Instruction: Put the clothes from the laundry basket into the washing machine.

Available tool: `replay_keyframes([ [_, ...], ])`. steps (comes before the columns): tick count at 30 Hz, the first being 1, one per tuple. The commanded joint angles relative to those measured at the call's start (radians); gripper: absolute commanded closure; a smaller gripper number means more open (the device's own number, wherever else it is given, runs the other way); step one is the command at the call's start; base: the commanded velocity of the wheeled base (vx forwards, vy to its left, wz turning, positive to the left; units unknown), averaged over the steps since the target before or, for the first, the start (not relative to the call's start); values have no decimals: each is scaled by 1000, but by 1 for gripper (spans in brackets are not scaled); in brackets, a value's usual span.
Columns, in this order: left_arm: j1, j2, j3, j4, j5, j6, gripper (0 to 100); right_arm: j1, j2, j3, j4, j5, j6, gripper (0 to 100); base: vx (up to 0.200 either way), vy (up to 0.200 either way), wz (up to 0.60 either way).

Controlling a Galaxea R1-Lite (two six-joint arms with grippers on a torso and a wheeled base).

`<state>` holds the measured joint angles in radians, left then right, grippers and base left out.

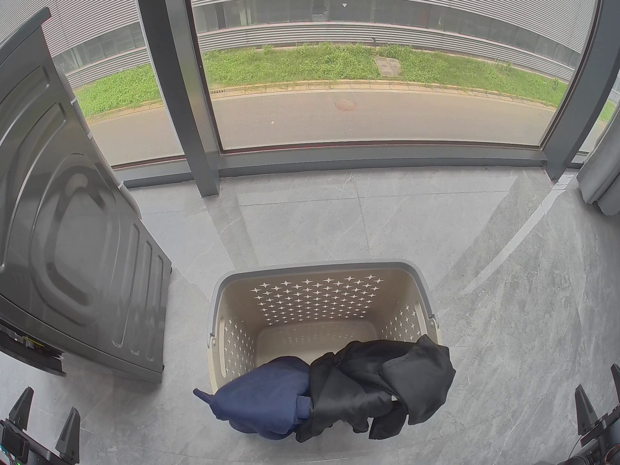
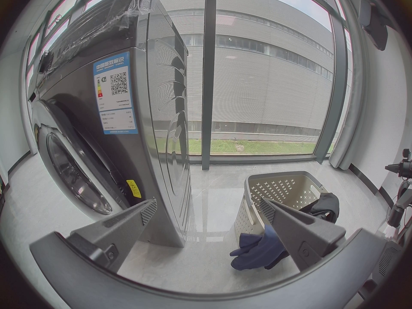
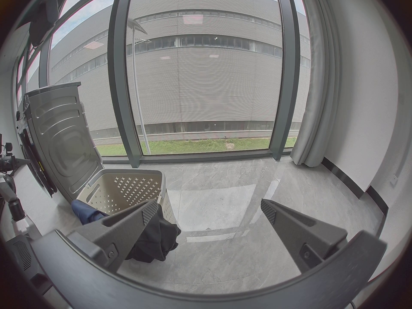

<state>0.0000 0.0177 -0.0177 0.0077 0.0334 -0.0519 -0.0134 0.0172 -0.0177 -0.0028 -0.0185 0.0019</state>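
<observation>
Clothes: 2 garments, both draped over the near rim of the laundry basket [image 1: 321,268]. The navy garment [image 1: 261,403] is on the robot's left and hangs partly outside. The black garment [image 1: 381,382] lies just beside it on the right, touching it, with folds spilling over the rim.

The basket is beige with a grey rim (star-shaped holes in the walls) and stands upright on the grey tiled floor [image 1: 504,279].

The washing machine [image 1: 77,247] stands left of the basket, near but apart, its ribbed side panel toward the basket. Its round door [image 2: 73,177] is on the face turned away from the basket.

Left end effector [image 2: 207,204]: low, left of the basket, its 2 fingers spread wide, holding nothing. Right end effector [image 3: 208,206]: low, right of the basket, also wide, nothing between the fingers.

Beyond the basket is a floor-to-ceiling window [image 1: 387,66], with a curtain [image 1: 600,175] at the right.
</observation>
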Motion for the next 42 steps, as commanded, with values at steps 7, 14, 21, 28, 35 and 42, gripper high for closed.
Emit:
replay_keyframes([
  [7,0,-18,15,0,0,-2,0,0,0,18,0,0,0,0,0,0,0],
  [14,0,-18,15,0,0,-2,0,0,0,18,0,0,0,0,171,0,0],
  [21,0,-18,15,0,0,-2,0,0,0,18,0,0,0,0,0,0,0],
  [28,-2,-18,15,0,0,-2,0,0,0,18,0,0,0,0,86,0,0],
  [35,0,-18,15,0,0,-2,0,0,0,18,0,0,0,0,86,0,0],
  [42,0,-18,15,0,0,-2,0,0,0,18,0,0,0,0,57,0,0],
])
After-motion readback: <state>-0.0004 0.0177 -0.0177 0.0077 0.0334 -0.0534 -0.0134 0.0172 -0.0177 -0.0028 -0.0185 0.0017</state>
